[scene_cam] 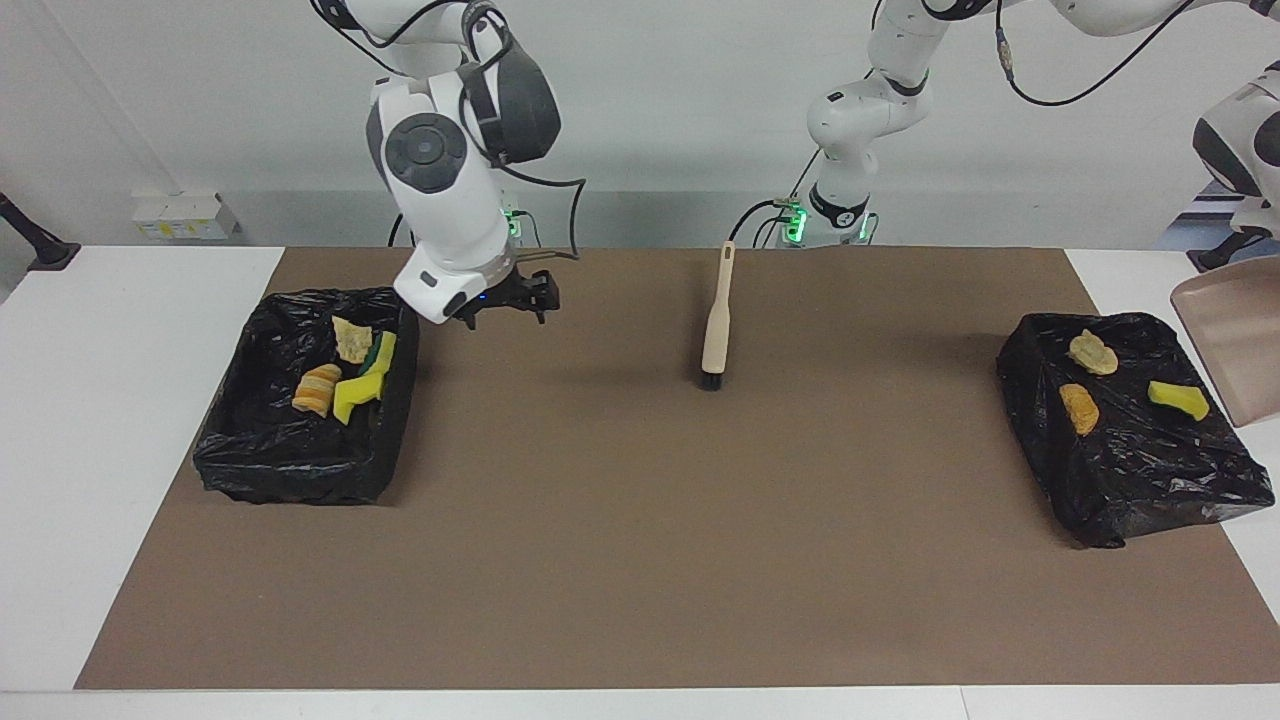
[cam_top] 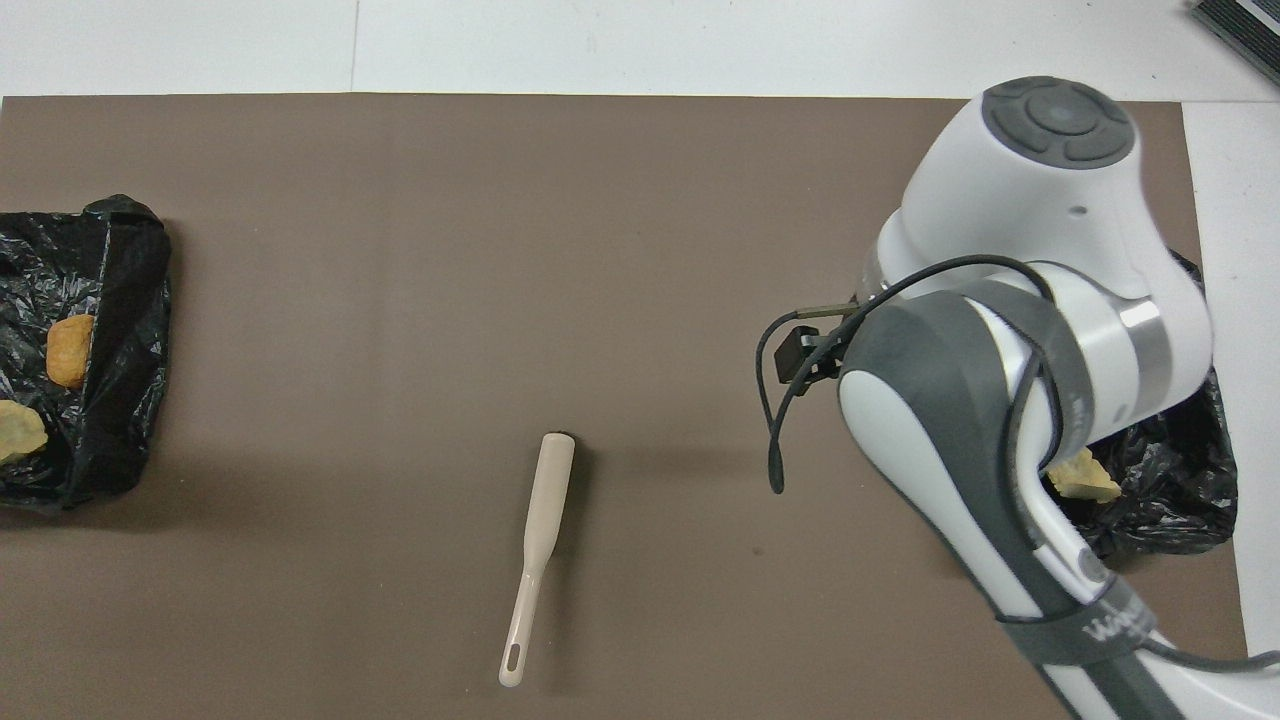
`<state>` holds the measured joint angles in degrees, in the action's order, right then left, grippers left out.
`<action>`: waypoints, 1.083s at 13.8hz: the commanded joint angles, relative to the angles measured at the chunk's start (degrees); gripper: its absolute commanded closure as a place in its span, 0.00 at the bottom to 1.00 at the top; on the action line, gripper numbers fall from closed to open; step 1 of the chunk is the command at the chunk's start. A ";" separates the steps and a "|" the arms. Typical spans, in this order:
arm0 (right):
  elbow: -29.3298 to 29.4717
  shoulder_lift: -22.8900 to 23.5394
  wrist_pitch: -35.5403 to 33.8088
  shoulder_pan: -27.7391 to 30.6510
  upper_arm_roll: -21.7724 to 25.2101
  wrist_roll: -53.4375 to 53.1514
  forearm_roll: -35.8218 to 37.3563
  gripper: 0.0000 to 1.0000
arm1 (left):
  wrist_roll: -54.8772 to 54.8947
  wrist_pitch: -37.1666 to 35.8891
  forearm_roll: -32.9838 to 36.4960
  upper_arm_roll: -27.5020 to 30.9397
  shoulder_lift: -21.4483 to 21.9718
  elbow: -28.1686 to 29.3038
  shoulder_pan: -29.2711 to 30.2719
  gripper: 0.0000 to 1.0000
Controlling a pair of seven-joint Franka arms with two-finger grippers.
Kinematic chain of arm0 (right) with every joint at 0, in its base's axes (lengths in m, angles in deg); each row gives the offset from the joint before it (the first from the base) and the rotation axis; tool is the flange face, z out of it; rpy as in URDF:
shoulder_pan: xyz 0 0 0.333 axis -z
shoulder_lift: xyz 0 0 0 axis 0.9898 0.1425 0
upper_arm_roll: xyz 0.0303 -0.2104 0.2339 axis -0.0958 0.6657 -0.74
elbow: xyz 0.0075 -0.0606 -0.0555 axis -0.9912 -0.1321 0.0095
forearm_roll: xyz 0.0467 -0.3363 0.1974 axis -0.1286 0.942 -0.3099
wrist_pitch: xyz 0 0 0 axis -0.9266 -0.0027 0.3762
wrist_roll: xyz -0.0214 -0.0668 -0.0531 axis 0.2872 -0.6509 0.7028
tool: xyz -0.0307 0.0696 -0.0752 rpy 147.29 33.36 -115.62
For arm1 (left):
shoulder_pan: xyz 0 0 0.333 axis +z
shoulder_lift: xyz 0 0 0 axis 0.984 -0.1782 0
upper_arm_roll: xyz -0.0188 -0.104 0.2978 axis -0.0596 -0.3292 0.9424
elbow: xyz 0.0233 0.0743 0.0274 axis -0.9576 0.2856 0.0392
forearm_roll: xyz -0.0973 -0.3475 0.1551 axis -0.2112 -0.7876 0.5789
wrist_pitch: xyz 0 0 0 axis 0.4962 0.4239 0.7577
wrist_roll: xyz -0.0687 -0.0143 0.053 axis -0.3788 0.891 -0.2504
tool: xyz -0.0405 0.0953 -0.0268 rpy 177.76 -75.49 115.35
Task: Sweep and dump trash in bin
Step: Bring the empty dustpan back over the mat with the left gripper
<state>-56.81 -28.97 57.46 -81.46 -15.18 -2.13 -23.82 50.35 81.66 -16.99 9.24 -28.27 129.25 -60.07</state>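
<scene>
The bin [scene_cam: 300,470], an open box lined with a black bag, stands at the right arm's end; it also shows in the overhead view [cam_top: 1170,490], mostly hidden under the arm. In it lie several trash pieces: a tan chunk [scene_cam: 352,340], an orange-brown lump [scene_cam: 317,390] and yellow sponge bits [scene_cam: 352,398]. My right gripper [scene_cam: 510,305] hangs open and empty well above the mat beside the bin. At the left arm's end, three trash pieces [scene_cam: 1092,352] [scene_cam: 1080,408] [scene_cam: 1178,399] lie on a black-bagged box [scene_cam: 1130,480]. My left gripper [scene_cam: 1228,258] holds the beige dustpan [scene_cam: 1235,340] tilted over that box.
The beige hand brush [scene_cam: 717,320] lies on the brown mat [scene_cam: 640,550] in the middle, bristles pointing away from the robots; it also shows in the overhead view [cam_top: 540,540]. White table borders the mat at both ends.
</scene>
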 commanded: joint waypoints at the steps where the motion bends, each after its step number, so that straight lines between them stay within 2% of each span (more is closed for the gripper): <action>1: 2.55 -0.55 -1.12 6.40 -0.57 7.11 1.77 0.00 | -0.82 -1.97 -1.07 -0.85 0.72 -2.49 -2.17 1.00; 4: 2.64 -2.22 -1.12 10.79 -0.48 11.17 6.44 0.00 | -2.56 -6.54 -8.10 -0.76 0.64 -3.11 -9.18 1.00; 8: 2.56 -4.94 -0.51 13.27 -0.13 10.82 6.36 0.00 | -15.81 -14.80 -22.32 -0.93 1.68 -1.81 -17.02 1.00; 10: 2.56 -4.95 -0.42 14.15 -0.22 11.26 6.62 0.00 | -23.72 -16.74 -26.13 -1.02 3.00 0.92 -20.88 1.00; 12: 2.03 -6.78 -0.60 10.66 2.14 11.00 6.53 0.00 | -33.11 -18.15 -29.02 -1.02 3.01 2.94 -25.54 1.00; 15: 2.20 -7.41 -0.60 4.24 8.73 11.35 6.36 0.00 | -47.80 -20.52 -34.90 -1.02 2.05 4.53 -31.52 1.00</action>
<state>-54.05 -35.03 57.44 -74.46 -9.53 7.69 -18.25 8.72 62.87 -48.42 7.20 -27.29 131.84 -88.89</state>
